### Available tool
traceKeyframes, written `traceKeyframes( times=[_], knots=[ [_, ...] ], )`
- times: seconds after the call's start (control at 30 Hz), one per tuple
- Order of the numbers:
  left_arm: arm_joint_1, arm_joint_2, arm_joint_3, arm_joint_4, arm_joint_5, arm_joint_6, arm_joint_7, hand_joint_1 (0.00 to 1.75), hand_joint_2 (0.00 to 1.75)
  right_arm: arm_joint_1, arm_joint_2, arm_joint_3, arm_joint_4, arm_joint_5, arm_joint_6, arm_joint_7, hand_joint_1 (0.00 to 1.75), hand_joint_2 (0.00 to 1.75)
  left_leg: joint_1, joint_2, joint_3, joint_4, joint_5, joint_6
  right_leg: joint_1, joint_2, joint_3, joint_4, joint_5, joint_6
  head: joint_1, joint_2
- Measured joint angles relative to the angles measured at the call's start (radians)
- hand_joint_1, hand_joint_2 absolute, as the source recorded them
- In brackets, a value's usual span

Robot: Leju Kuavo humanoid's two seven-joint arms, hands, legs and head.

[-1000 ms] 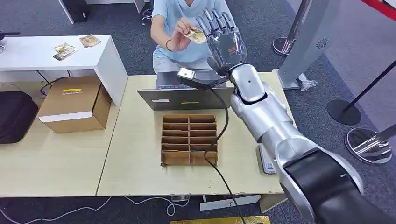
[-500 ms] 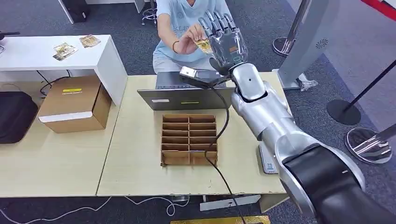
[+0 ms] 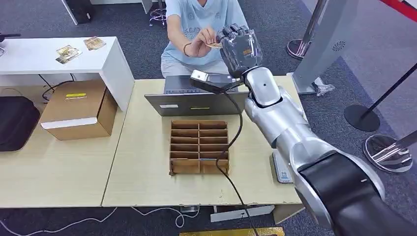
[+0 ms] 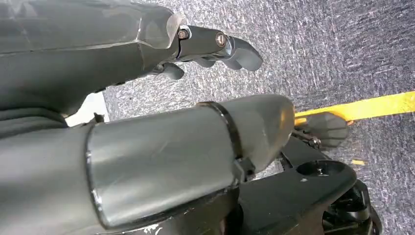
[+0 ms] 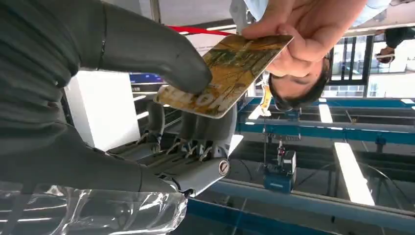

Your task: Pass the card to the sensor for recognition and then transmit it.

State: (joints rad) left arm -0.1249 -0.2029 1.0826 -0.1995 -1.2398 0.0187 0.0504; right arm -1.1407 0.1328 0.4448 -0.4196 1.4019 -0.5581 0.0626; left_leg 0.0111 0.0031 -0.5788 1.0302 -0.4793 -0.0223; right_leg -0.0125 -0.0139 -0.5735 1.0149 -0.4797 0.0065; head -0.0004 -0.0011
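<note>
The card, gold and brown with a printed picture, is raised above the far edge of the bench, beyond the laptop, and sits between two holders at once: the person's hand pinches one end while the thumb of the robot's right hand presses on its face and the darker fingers curl in behind it. A second ago those fingers stood straight up and spread, with the card only touching them; half a second ago they were still extended; now they have folded over, so the right hand is clamped on the card, though the person has not let go. The judgement from this is that the handover is at its closing instant and the card is not yet the robot's alone. The right wrist's camera mount, a dark arm with a pale head, reaches out beside the raised hand, and the next step of presenting the card means carrying it to the sensor once the person releases. The cardboard divider tray lies nearer than the laptop on the bench. The left hand hangs over grey carpet with a yellow line, its fingers extended and holding nothing.
</note>
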Motion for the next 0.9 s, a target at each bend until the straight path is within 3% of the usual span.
traceKeyframes(
  times=[0.63, 0.77, 0.9],
  knots=[
    [-0.001, 0.000, 0.000, 0.000, 0.009, 0.000, 0.000, 0.00, 0.00, 0.000, 0.000, -0.026, 0.000, -0.034, -0.044, -0.031, 1.75, 1.75, 0.000, 0.000, 0.000, 0.000, 0.000, 0.000, 0.000, 0.000, 0.000, 0.000, 0.000, 0.000, 0.000, 0.000],
    [0.000, 0.000, 0.000, 0.000, 0.016, 0.001, -0.001, 0.00, 0.00, 0.000, 0.000, -0.058, -0.004, -0.119, -0.050, -0.079, 1.75, 1.75, 0.000, 0.000, 0.000, 0.000, 0.000, 0.000, 0.000, 0.000, 0.000, 0.000, 0.000, 0.000, 0.000, 0.000],
    [0.000, 0.000, 0.000, 0.000, 0.024, 0.004, -0.002, 0.00, 0.00, 0.001, -0.002, -0.123, -0.031, -0.271, -0.074, -0.167, 1.75, 1.75, 0.000, 0.000, 0.000, 0.000, 0.000, 0.000, 0.000, 0.000, -0.001, 0.000, 0.000, 0.000, 0.000, 0.000]
  ],
)
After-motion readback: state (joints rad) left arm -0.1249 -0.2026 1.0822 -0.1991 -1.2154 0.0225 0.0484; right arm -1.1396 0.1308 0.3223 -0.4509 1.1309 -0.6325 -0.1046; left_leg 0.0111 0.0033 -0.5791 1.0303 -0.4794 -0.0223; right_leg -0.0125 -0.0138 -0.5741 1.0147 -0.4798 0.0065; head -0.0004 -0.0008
